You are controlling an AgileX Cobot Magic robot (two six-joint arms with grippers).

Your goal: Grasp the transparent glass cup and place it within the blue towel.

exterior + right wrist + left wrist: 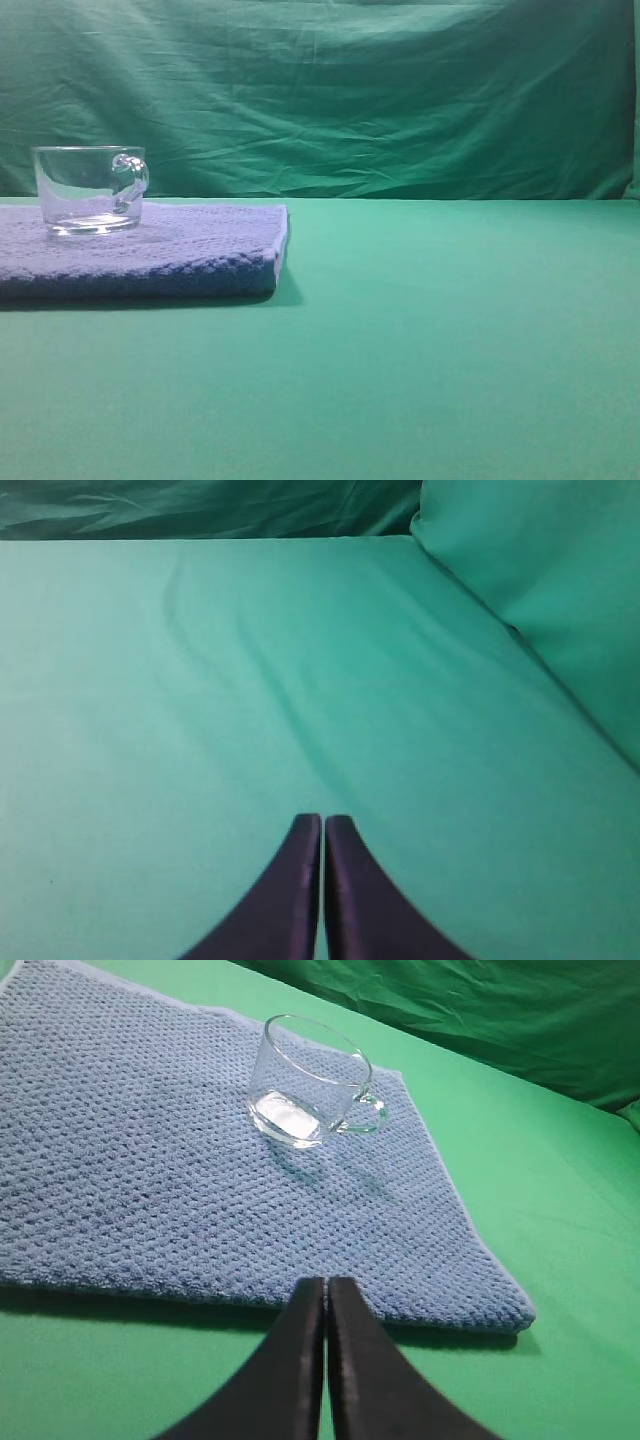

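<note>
Standing upright on the blue towel [150, 255], the transparent glass cup [90, 190] sits toward the cloth's far right corner in the left wrist view, handle pointing off to the right, so the placing looks done. The left gripper [326, 1295] hangs low just short of the towel's near edge with its fingers pressed together, holding nothing; the right gripper [322, 830] is likewise pressed together over bare cloth, well apart from the cup. What remains, by my judgement, is only to keep both arms clear of the glass, which would tip or slide easily if nudged. The green tabletop cloth [450, 340] lies smooth, and a creased green backdrop [400, 90] hangs behind.
</note>
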